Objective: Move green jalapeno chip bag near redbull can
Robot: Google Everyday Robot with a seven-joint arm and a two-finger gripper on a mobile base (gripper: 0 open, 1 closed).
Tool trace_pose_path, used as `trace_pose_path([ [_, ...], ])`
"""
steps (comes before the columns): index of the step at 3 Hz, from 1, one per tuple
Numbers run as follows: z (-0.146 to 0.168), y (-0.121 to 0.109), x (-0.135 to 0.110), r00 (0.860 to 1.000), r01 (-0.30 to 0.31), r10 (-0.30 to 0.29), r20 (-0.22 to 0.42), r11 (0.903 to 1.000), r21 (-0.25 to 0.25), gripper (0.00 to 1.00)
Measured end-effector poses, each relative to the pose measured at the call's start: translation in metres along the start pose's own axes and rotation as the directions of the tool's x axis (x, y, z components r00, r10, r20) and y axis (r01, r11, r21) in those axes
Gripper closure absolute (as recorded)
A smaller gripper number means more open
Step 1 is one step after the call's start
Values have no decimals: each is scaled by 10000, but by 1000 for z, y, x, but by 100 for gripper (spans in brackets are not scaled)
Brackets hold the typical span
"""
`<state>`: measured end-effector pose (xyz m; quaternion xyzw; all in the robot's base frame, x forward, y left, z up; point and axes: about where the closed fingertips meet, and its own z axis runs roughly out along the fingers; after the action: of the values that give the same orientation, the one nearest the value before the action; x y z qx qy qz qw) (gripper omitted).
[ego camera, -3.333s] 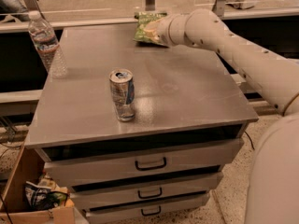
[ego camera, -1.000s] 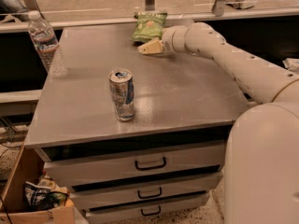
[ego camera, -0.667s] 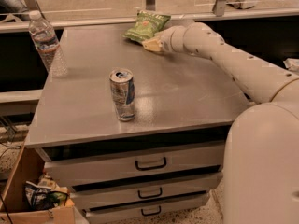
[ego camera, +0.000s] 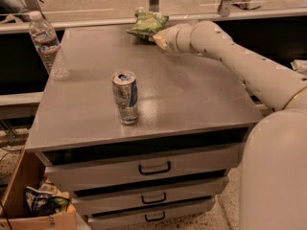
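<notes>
The green jalapeno chip bag (ego camera: 147, 24) is at the far middle of the grey tabletop (ego camera: 192, 95), tilted and raised a little off the surface. My gripper (ego camera: 157, 39) reaches in from the right at the end of the white arm and is shut on the bag's lower right edge. The redbull can (ego camera: 125, 97) stands upright in the front left part of the top, well apart from the bag and nearer the camera.
A clear plastic water bottle (ego camera: 46, 44) stands at the table's far left edge. Drawers with black handles (ego camera: 154, 168) are below the top. A cardboard box with clutter (ego camera: 33, 202) sits on the floor at left. A rail and posts run behind the table.
The bag lay flat at the far edge; my gripper has closed on it, and it has since tilted, lifted and shifted slightly left.
</notes>
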<state>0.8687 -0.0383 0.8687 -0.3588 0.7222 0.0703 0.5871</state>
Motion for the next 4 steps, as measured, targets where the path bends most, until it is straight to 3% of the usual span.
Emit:
trace_pose_path([
  [1, -27, 14, -45, 9901, 1192, -1162, 783, 9923, -338, 100],
  [2, -68, 18, -70, 9726, 2204, -2144, 900, 9733, -635, 100],
  [4, -65, 13, -73, 9688, 2334, -2254, 1026, 9696, -730, 100],
])
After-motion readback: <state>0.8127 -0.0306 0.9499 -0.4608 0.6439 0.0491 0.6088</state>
